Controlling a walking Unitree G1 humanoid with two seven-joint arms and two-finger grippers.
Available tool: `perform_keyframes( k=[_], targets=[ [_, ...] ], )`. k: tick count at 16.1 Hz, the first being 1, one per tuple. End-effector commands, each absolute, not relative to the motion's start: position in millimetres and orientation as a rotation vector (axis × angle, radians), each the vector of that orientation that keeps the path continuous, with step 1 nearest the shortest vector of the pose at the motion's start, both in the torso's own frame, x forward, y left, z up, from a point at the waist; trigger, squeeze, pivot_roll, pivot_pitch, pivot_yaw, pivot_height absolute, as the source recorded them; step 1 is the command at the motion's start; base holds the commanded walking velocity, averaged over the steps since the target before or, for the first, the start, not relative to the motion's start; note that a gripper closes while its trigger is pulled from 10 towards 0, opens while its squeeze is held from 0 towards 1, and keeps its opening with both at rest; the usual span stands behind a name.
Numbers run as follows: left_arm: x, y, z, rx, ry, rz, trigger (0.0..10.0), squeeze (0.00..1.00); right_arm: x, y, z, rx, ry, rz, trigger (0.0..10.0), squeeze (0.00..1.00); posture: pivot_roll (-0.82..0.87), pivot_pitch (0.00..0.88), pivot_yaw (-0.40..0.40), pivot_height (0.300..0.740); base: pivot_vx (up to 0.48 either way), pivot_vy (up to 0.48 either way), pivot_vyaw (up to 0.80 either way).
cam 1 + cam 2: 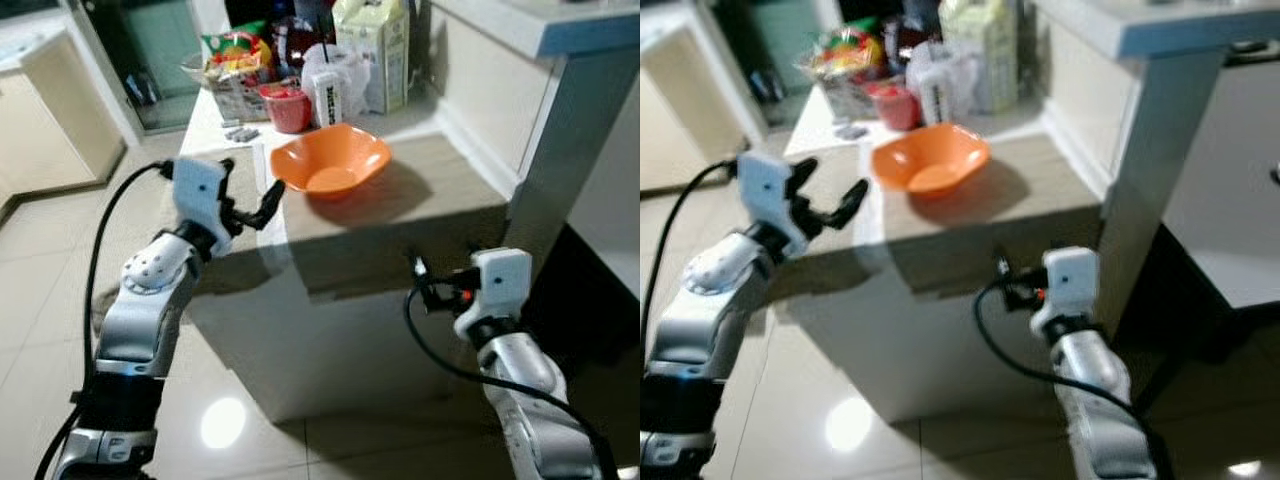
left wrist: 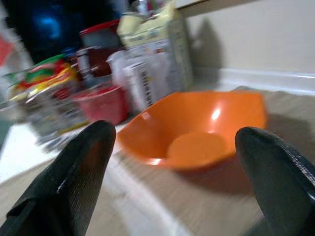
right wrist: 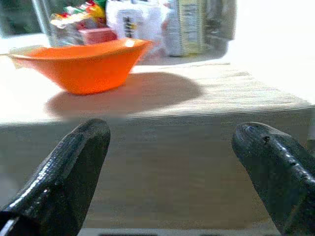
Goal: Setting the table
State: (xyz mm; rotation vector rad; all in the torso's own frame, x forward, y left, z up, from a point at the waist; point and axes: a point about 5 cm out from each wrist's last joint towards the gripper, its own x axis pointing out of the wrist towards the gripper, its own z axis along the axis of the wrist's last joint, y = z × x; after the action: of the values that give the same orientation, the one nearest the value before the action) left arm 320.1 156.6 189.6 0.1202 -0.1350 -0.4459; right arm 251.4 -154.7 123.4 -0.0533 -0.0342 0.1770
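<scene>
Orange bowl [image 1: 330, 163] beyond spread jaws.

Behind, at the far end of the wooden counter top [image 1: 440, 190]: a red cup [image 1: 288, 108], a white jug with a dark label [image 1: 330, 90], a tall pale carton [image 1: 372, 50], a dark container with a red lid [image 2: 96, 42] and a heap of colourful snack packets [image 1: 238, 55], all crowded close together. Small grey bits [image 1: 240, 132] just beside the packets. Below, glossy pale floor tiles [image 1: 220, 425] with a bright glare spot. To the left, a beige cabinet [image 1: 50, 110].
</scene>
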Motion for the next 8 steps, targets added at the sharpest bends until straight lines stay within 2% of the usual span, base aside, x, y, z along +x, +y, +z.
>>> perform_keyframes(
  k=[1, 2, 5, 8],
  targets=[
    [324, 167, 187, 0.158, -0.114, -0.423, 10.0, 0.00, 254, -143, 127, -0.063, -0.052, 0.219, 10.0, 0.00, -0.19, 0.000, 0.143, 0.736, 0.458, 0.000, 0.00],
    [326, 168, 186, 0.153, -0.110, -0.419, 10.0, 0.00, 254, -141, 126, -0.060, -0.049, 0.229, 10.0, 0.00, -0.18, 0.000, 0.142, 0.736, 0.465, 0.000, 0.00],
    [332, 176, 185, 0.205, -0.091, -0.390, 10.0, 0.00, 254, -141, 124, -0.065, -0.040, 0.230, 10.0, 0.00, -0.18, 0.000, 0.142, 0.736, 0.000, 0.000, -0.55],
    [346, 201, 196, 0.401, -0.074, -0.434, 10.0, 0.00, 252, -139, 124, -0.076, -0.045, 0.246, 10.0, 0.00, -0.18, 0.000, 0.145, 0.736, 0.000, 0.000, 0.00]
  ],
)
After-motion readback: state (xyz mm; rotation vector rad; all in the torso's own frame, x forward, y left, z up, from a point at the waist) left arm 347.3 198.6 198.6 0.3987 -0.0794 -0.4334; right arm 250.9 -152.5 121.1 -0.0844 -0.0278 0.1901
